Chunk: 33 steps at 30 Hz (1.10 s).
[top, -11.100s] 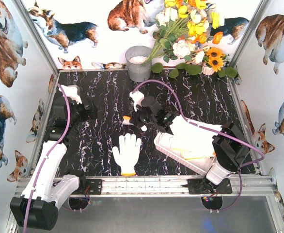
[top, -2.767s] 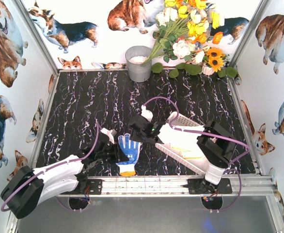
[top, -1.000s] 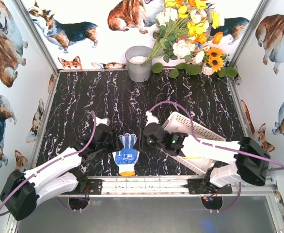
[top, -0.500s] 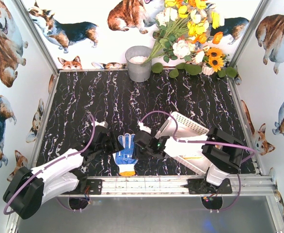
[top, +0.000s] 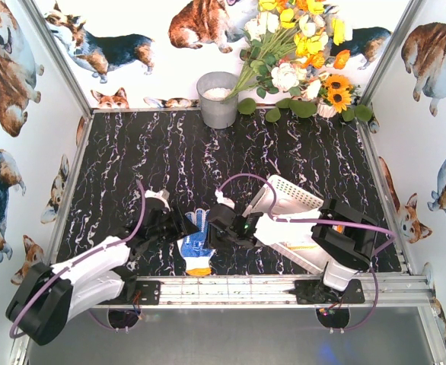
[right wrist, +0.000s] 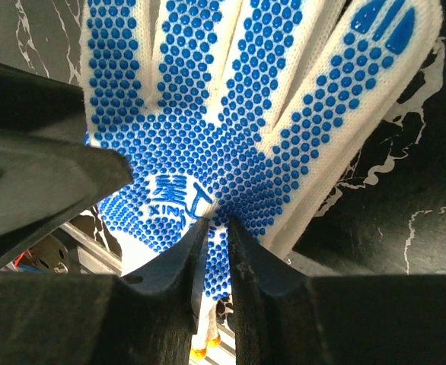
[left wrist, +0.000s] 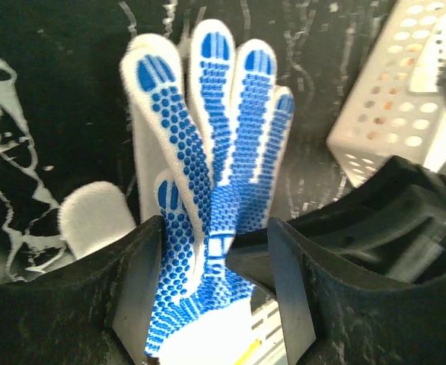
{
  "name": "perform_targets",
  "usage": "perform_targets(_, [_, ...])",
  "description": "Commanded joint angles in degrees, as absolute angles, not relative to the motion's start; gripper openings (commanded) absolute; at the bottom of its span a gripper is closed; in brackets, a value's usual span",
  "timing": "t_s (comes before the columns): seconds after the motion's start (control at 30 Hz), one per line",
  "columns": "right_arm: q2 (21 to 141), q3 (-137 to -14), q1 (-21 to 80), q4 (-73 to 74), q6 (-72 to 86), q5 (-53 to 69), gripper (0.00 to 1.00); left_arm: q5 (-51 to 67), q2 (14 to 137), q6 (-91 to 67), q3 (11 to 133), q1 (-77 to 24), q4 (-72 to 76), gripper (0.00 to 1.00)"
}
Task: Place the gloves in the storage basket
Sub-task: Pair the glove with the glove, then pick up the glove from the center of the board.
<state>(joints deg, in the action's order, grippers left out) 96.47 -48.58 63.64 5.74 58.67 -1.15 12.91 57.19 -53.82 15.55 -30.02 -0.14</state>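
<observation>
While my right claw (right wrist: 211,228), nearly shut, pinches the blue-dotted glove (right wrist: 246,114) by a palm fold and my left claw (left wrist: 211,251) straddles it half open near the tabletop's (top: 170,152) front edge, I should lift cleanly toward the storage basket (top: 288,194) just beside it.

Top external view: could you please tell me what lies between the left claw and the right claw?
The blue-dotted glove lies between the left claw and the right claw, plain in the top view; the right wrist view shows it pinched.

Robot test booth, corgi-print walls (top: 10,68), aluminium frame (top: 230,289), marbled tabletop (top: 170,152)
</observation>
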Motion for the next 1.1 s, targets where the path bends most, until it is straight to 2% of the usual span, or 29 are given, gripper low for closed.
perform_targets(0.0, [99.8,-49.1,63.9,4.8,59.0,-2.4,0.2,16.6,52.6,-55.3,14.9,-29.0,3.2,0.51])
perform_targets(0.13, [99.9,-49.1,63.9,5.1,58.9,-2.5,0.2,20.2,48.3,-57.6,13.3,-27.2,3.4,0.51])
perform_targets(0.3, [99.9,-49.4,63.9,5.5,58.7,-2.6,0.2,20.6,42.3,-57.8,13.0,-24.8,-3.4,0.51])
perform_targets(0.67, [99.6,-49.5,63.9,6.1,58.7,-2.8,0.2,7.9,25.8,-54.7,19.0,-23.0,-23.0,0.48])
perform_targets(0.8, [98.9,-50.2,63.8,6.2,58.1,-1.7,0.22,8.9,28.3,-53.0,19.7,-22.9,-23.9,0.48])
perform_targets(0.97, [94.8,-51.3,64.4,4.8,55.5,0.1,0.38,18.2,36.8,-48.7,20.5,-23.0,-19.2,0.48])
perform_targets(1.07, [91.7,-51.7,64.4,5.6,54.9,1.0,0.42,21.2,42.2,-45.9,21.0,-23.0,-17.5,0.48])
